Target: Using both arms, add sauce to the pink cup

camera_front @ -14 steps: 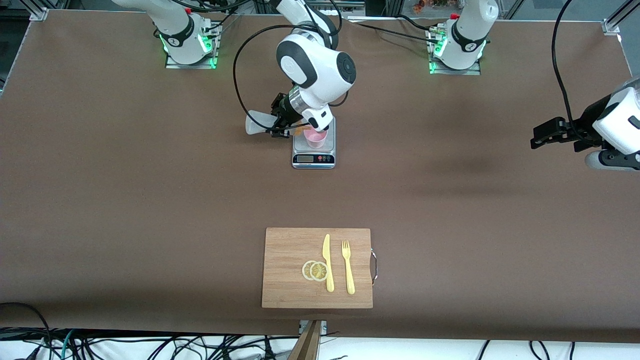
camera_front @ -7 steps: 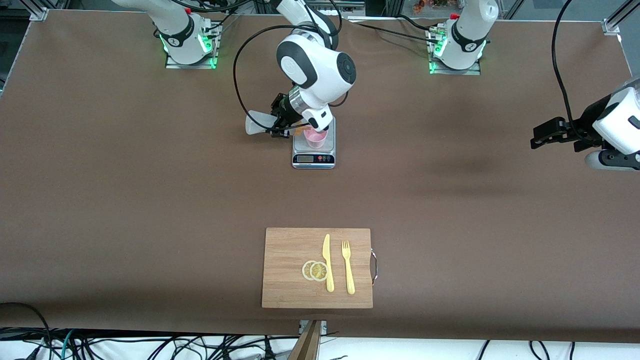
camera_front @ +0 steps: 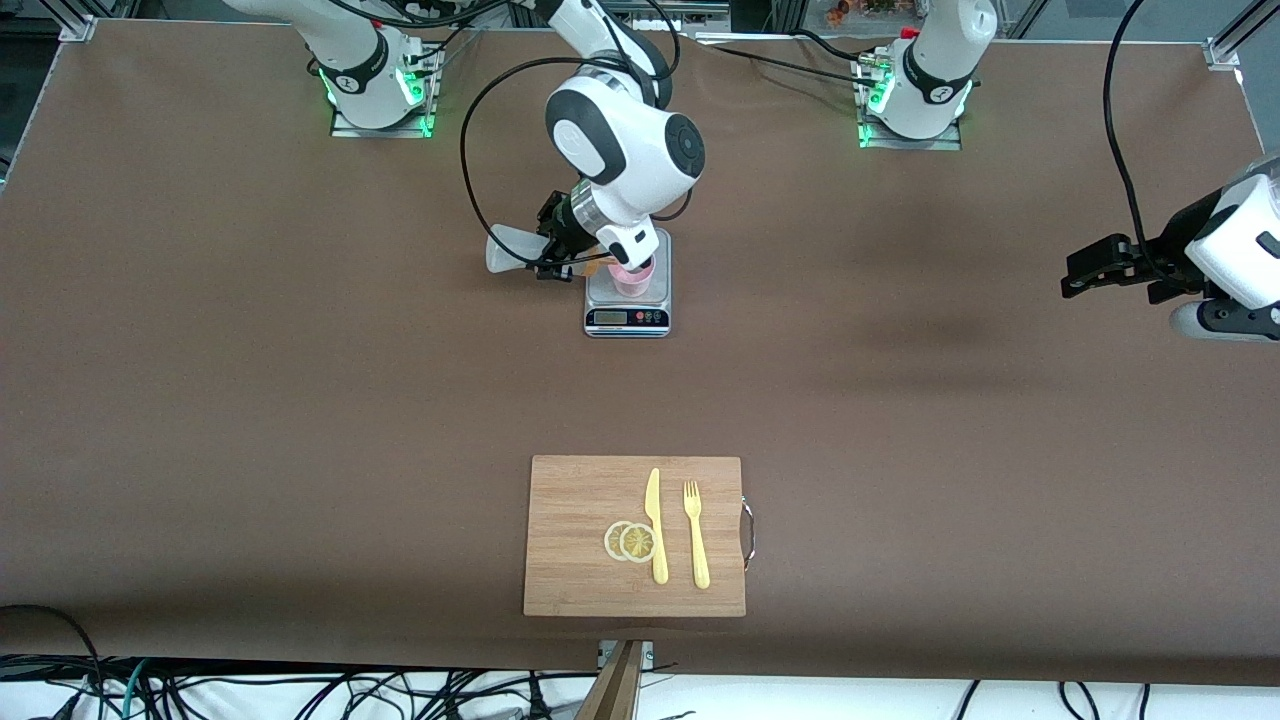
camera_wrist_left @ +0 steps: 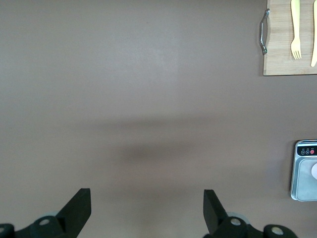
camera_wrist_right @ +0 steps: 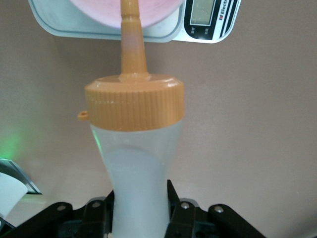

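Note:
My right gripper (camera_front: 556,258) is shut on the sauce bottle (camera_front: 505,250), a whitish squeeze bottle held tipped nozzle-down above the grey scale (camera_front: 627,305). In the right wrist view my right gripper (camera_wrist_right: 138,208) pinches the bottle's waist (camera_wrist_right: 136,168), and the orange nozzle (camera_wrist_right: 131,29) points over the rim of the pink cup (camera_wrist_right: 148,12). The pink cup (camera_front: 632,280) stands on the scale, partly hidden by the right wrist. My left gripper (camera_front: 1085,272) is open and empty, waiting above the table at the left arm's end; its open fingers (camera_wrist_left: 79,208) frame bare table.
A wooden cutting board (camera_front: 634,535) lies near the front camera, bearing two lemon slices (camera_front: 630,541), a yellow knife (camera_front: 655,525) and a yellow fork (camera_front: 696,535). The board's metal handle (camera_wrist_left: 264,30) and the scale (camera_wrist_left: 304,171) show in the left wrist view.
My right gripper with the bottle has shifted slightly toward the right arm's end of the table. The left arm has not moved.

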`<state>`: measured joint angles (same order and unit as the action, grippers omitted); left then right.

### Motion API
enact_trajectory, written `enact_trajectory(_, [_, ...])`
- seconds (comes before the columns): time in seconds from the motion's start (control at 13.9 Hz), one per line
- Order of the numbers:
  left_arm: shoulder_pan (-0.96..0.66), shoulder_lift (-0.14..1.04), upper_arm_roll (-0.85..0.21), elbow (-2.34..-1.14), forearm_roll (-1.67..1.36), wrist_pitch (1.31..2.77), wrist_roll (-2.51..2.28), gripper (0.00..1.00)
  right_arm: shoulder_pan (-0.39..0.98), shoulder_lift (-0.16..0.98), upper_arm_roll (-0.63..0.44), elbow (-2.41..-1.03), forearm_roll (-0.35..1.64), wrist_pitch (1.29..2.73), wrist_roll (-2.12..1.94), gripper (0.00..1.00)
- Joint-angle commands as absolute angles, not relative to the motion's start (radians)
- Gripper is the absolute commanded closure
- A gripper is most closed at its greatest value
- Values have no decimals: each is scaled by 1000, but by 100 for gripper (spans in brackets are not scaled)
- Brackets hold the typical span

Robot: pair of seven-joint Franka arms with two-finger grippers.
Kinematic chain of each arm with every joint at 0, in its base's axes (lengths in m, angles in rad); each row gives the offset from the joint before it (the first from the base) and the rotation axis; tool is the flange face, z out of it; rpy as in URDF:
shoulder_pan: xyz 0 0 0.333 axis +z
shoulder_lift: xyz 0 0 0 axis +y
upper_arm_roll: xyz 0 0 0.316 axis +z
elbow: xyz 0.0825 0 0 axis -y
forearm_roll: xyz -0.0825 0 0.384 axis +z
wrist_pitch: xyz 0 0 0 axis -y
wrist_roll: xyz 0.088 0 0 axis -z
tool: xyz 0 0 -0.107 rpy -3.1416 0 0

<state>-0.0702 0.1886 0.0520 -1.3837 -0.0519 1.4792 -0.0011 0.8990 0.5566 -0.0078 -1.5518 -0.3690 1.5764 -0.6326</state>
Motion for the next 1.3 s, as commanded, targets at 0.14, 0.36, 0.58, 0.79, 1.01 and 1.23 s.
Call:
enact_trajectory(0.14, [-77, 193, 57, -1367, -43, 1468, 12, 0, 881, 551, -6, -1546, -307, 1615, -640, 83])
enact_trajectory(0.36, [-77, 193, 57, -1367, -43, 1468, 12, 0, 867, 548, -6, -1549, -304, 1621, -640, 74])
enact_trajectory(0.58, [-77, 193, 57, -1367, -43, 1468, 12, 0, 845, 543, -6, -1554, -256, 1647, -643, 74])
enact_trajectory(0.79, [-77, 193, 57, -1367, -43, 1468, 12, 0, 827, 529, -8, -1566, -204, 1678, -693, 74])
enact_trajectory(1.01, [-75, 193, 57, -1367, -43, 1470, 15, 0, 778, 483, -8, -1598, -151, 1686, -779, 74])
enact_trajectory(1.23, [-75, 193, 57, -1367, -43, 1468, 15, 0, 755, 453, -8, -1643, -89, 1741, -811, 74])
